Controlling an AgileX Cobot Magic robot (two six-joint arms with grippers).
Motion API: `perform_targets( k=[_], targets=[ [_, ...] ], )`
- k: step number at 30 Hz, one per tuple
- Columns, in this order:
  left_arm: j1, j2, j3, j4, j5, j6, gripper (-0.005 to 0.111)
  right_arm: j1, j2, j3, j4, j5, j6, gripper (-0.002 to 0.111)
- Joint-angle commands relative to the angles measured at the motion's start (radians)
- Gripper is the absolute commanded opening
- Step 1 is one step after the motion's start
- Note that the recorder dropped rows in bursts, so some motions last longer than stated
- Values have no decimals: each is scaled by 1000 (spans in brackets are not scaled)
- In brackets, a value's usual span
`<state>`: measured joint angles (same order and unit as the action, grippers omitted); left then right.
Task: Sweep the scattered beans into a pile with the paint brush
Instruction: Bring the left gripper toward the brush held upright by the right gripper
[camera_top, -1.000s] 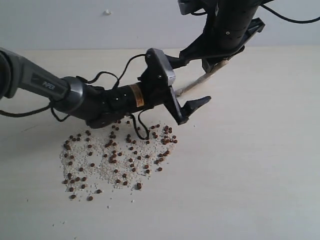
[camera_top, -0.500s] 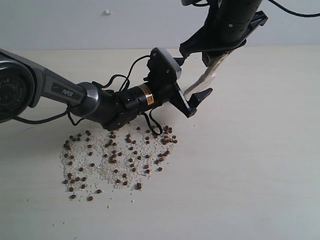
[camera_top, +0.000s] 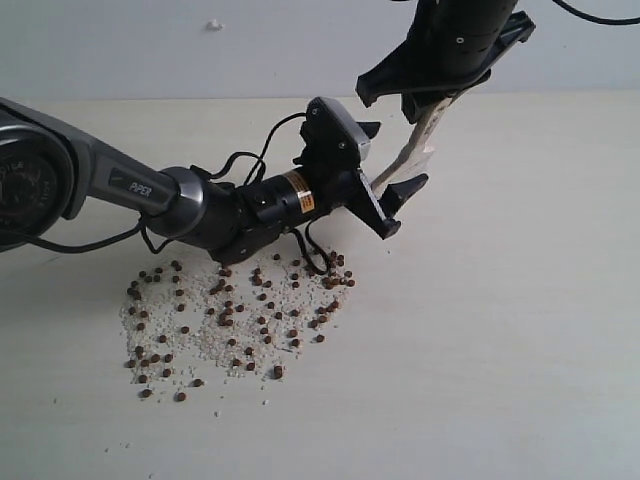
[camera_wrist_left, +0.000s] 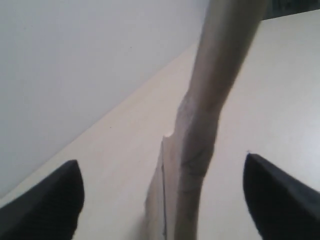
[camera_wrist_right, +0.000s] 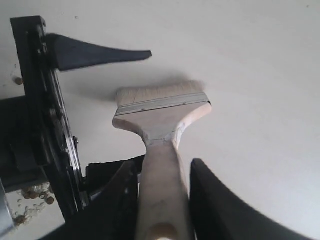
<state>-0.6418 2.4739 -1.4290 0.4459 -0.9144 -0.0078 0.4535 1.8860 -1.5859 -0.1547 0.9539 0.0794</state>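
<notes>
The beans (camera_top: 230, 310) lie scattered with whitish grit over a broad patch at the table's front left; no pile has formed. My right gripper (camera_top: 432, 88) is shut on the paint brush (camera_top: 420, 148) by its wooden handle, bristles pointing down. In the right wrist view the handle (camera_wrist_right: 162, 190) sits between the fingers of the right gripper (camera_wrist_right: 165, 172), with ferrule and cream bristles (camera_wrist_right: 160, 92) beyond. My left gripper (camera_top: 386, 163) is open, its fingers either side of the brush head without touching. In the left wrist view the brush (camera_wrist_left: 200, 140) stands between the wide-apart fingertips (camera_wrist_left: 55, 200).
The pale table (camera_top: 520, 330) stretches right and forward of the beans. The left arm (camera_top: 150, 195) lies low across the back of the bean patch, its cable hanging close above some beans. A few beans (camera_wrist_right: 30, 195) show beside the left gripper's body.
The right arm has raised the brush and tipped it more upright. The left gripper has moved up and right, so its open fingers now flank the brush head. The beans have not moved.
</notes>
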Motion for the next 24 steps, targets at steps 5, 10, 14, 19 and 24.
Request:
perform_targets(
  k=[5, 10, 14, 19, 24],
  targets=[
    [-50, 0, -5, -6, -8, 16, 28, 1, -15, -6, 0, -4, -5, 0],
    [-50, 0, -5, -21, 3, 24, 0, 1, -15, -6, 15, -4, -5, 0],
    [-50, -4, -5, -21, 14, 24, 0, 1, -17, -6, 18, -23, -5, 0],
    [-50, -27, -5, -15, 61, 24, 0, 1, -57, -8, -43, -78, -8, 22],
    [-50, -80, -5, 30, 141, 24, 0, 1, -151, -45, -136, -97, 30, 81]
  ],
)
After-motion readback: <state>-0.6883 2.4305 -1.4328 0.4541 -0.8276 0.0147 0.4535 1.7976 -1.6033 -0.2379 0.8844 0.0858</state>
